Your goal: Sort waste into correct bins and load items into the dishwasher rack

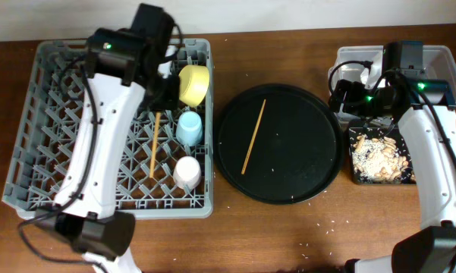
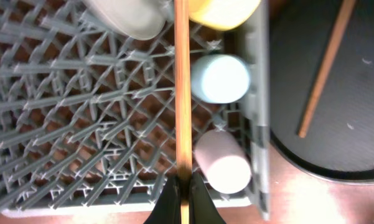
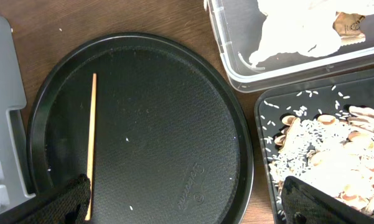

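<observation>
The grey dishwasher rack [image 1: 53, 152] holds a yellow bowl [image 1: 193, 83], a light blue cup [image 1: 190, 127] and a small white cup [image 1: 187, 172]. My left gripper [image 2: 183, 199] is shut on one wooden chopstick [image 2: 182, 93], which hangs over the rack's pegs beside the white plate [image 2: 127, 15]. The other chopstick [image 3: 91, 137] lies on the round black tray [image 3: 174, 93]. My right gripper [image 3: 187, 205] hovers open above that tray, holding nothing. White tissues [image 3: 299, 31] and a gold-brown wrapper [image 3: 351, 25] are in the clear tub [image 3: 236, 62]. Food scraps [image 3: 323, 143] fill the black rectangular tray [image 3: 264, 124].
The left arm [image 1: 106, 114] stretches over the rack's middle. The tub [image 1: 440, 57] and the black rectangular tray [image 1: 354, 176] stand at the right edge, under the right arm [image 1: 432, 144]. Small crumbs [image 1: 330, 224] dot the wooden table by the round tray [image 1: 303, 167].
</observation>
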{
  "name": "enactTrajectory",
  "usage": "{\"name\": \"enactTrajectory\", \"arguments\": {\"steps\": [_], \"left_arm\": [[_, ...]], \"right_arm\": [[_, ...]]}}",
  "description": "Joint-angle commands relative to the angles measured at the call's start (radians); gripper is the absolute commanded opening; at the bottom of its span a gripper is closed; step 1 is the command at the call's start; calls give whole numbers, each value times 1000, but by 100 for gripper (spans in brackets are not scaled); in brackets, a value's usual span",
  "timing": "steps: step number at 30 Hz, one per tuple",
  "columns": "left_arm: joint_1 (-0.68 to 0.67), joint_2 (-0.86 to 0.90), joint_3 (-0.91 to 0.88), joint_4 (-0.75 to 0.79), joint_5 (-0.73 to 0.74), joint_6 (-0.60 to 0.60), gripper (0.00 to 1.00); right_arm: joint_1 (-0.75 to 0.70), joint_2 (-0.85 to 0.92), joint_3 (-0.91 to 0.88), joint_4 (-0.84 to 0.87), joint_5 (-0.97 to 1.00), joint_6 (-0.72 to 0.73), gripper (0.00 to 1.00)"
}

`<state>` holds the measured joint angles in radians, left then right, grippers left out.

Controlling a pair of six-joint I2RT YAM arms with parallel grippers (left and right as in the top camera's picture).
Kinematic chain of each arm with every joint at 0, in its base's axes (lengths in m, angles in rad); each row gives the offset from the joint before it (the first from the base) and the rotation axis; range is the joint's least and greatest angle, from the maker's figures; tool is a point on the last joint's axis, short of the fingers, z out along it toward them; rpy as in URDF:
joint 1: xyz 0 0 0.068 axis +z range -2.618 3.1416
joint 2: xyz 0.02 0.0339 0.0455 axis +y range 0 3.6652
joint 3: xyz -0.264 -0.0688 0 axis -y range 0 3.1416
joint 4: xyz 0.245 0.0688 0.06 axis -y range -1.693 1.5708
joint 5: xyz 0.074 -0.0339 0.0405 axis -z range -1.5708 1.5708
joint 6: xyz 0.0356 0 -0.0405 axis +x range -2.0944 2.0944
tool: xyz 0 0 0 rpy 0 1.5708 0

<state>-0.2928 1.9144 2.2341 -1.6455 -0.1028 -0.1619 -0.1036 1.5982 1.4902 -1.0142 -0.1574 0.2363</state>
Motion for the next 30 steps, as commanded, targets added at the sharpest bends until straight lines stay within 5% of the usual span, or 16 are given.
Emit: {"name": "enactTrajectory", "arguments": {"steps": [1,13,16,25,30], "left_arm": [[34,-7,-248,116,-20,-23,1],[114,-7,-652,548,-69,22,1],[106,-8,-656,570,-54,24,44],[-2,-51,-579,540,125,39,47],[-170,-59,-563,663,166,8,46]], "right_arm": [[-2,-30,20,0,12,5,98],[-2,-30,20,0,12,5,98],[-2,-30,20,0,12,5,98],[-2,-30,20,0,12,5,98],[-2,-30,20,0,12,5,99]]}}
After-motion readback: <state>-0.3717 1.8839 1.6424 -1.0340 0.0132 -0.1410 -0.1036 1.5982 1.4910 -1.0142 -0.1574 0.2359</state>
